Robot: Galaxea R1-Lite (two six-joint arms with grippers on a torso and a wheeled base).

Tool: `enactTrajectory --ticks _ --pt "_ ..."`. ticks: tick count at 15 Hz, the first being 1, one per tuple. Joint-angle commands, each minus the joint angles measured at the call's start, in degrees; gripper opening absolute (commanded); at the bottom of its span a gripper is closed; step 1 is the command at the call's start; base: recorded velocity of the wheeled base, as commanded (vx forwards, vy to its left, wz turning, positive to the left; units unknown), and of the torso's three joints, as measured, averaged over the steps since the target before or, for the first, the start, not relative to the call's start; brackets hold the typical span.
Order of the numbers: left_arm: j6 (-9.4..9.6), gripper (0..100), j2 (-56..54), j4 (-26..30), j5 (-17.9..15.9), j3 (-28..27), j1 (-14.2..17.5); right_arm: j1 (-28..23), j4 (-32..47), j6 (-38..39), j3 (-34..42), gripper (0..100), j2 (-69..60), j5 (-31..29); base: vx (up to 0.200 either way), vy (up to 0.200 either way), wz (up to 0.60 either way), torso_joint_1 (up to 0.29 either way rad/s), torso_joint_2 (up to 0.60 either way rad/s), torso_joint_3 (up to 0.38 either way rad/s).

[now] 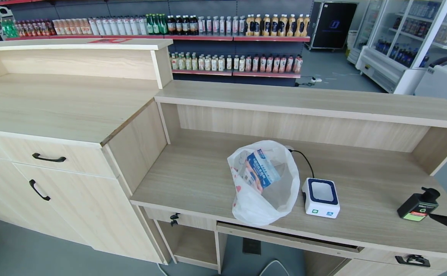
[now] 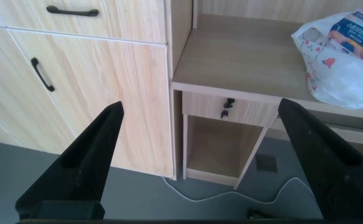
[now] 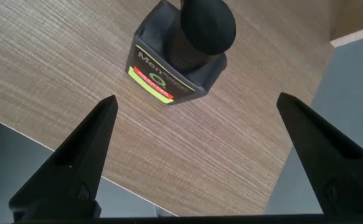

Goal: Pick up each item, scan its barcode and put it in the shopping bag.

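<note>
- Black squat pump bottle with a green label (image 3: pixel 181 56) sits on the light wood counter (image 1: pixel 361 180) near its right end, nothing gripping it.
- right gripper (image 3: pixel 197 102) hovers just by the bottle, fingers spread wide, empty.
- left gripper (image 2: pixel 201 106) hangs in front of the counter above the floor, also wide open, holding nothing.
- white plastic shopping bag (image 1: pixel 261 199) sits mid-counter with a blue box (image 1: pixel 261 170) inside, and a white barcode scanner (image 1: pixel 320 197) just beside it.
</note>
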Motion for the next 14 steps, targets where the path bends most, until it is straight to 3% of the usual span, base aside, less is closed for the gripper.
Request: enactTrajectory --ticks 1,14 --pt "-0.01 100 0.0 0.0 0.0 0.0 0.0 1.0 0.0 0.0 -0.6 100 0.8 0.0 0.000 0.000 0.00 0.000 0.00 0.000" --pt "-0.01 100 0.0 0.0 0.0 0.0 0.0 5.0 0.0 -0.1 -2.6 100 4.0 -0.3 0.000 0.000 0.00 0.000 0.00 0.000"
